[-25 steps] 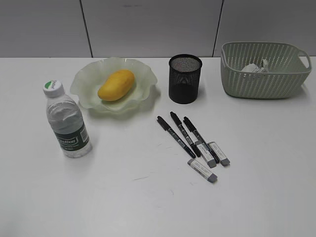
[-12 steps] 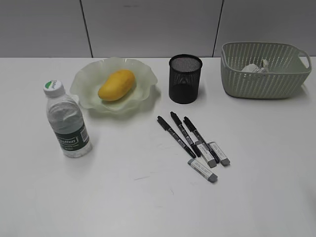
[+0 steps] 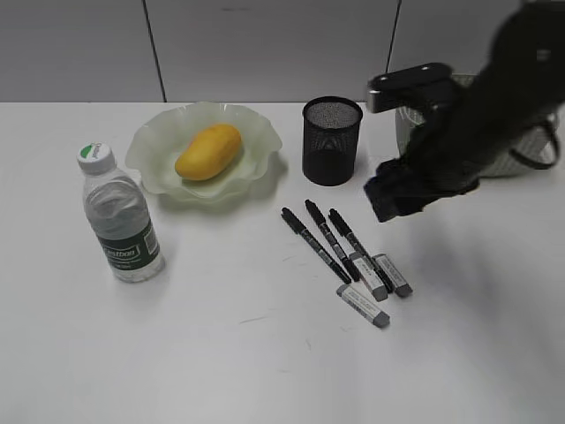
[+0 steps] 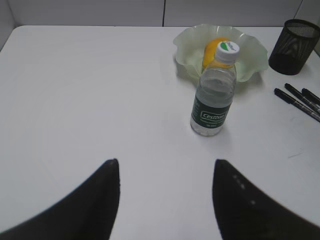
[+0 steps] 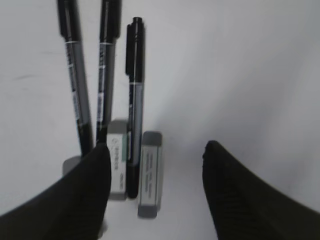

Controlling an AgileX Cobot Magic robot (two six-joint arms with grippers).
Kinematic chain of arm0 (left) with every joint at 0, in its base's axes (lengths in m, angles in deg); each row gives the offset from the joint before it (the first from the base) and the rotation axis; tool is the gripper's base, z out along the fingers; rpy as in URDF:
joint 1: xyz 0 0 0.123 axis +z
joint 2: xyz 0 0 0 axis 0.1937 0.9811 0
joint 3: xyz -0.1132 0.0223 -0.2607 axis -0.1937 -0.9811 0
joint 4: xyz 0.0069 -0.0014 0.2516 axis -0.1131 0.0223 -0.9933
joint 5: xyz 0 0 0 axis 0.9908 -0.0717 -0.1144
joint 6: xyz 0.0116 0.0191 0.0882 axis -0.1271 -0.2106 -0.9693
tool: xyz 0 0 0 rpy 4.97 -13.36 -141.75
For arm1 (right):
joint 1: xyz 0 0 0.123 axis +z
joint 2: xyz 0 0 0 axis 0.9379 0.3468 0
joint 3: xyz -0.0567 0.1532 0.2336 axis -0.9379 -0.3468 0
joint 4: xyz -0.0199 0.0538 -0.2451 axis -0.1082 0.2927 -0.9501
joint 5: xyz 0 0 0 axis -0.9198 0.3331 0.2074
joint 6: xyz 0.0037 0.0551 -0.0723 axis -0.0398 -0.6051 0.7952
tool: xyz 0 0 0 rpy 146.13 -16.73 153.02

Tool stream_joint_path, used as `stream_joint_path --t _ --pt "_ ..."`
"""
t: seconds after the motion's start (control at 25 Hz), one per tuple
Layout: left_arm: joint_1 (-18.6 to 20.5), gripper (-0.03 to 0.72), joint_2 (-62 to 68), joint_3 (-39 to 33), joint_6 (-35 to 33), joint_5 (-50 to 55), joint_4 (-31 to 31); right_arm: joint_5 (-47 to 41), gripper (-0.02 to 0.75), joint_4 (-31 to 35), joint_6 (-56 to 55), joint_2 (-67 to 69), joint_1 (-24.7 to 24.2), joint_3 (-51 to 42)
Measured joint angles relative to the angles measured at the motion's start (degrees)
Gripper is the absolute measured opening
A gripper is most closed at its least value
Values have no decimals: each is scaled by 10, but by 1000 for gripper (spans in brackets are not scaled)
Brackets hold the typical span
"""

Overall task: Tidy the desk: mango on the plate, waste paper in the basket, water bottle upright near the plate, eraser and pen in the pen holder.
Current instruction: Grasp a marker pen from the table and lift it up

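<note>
The yellow mango (image 3: 208, 151) lies on the pale green ruffled plate (image 3: 258, 132). The water bottle (image 3: 122, 221) stands upright left of the plate. Three black pens (image 3: 320, 237) and three grey-ended erasers (image 3: 375, 281) lie on the white desk (image 3: 221, 353), in front of the black mesh pen holder (image 3: 331, 141). My right gripper (image 3: 397, 199) hovers just right of the pens; in the right wrist view it (image 5: 157, 146) is open above an eraser (image 5: 150, 172) and a pen (image 5: 134, 90). My left gripper (image 4: 166, 161) is open and empty, short of the bottle (image 4: 214, 95). The waste paper is hidden.
My blurred right arm covers most of the sage-green basket (image 3: 536, 143) at the back right. A tiled wall rises behind the desk. The left wrist view also shows the plate (image 4: 187, 45), the pen holder (image 4: 295, 40) and bare desk to the left.
My right arm has swung in from the upper right, across the basket, to hang over the pens and erasers. Nothing on the desk has moved.
</note>
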Motion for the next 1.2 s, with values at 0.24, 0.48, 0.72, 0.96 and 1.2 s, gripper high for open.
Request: stream_joint_path --t 0.24,0.48,0.72,0.96,1.2 --pt "0 436 0 0 0 0 1 -88 465 14 11 173 1 186" --pt "0 418 0 0 0 0 1 -123 465 27 17 235 1 262" --pt "0 414 0 0 0 0 1 -129 447 29 19 265 1 264" --pt "0 414 0 0 0 0 1 -129 254 31 19 267 1 264" --pt "0 414 0 0 0 0 1 -128 202 40 19 267 1 264"
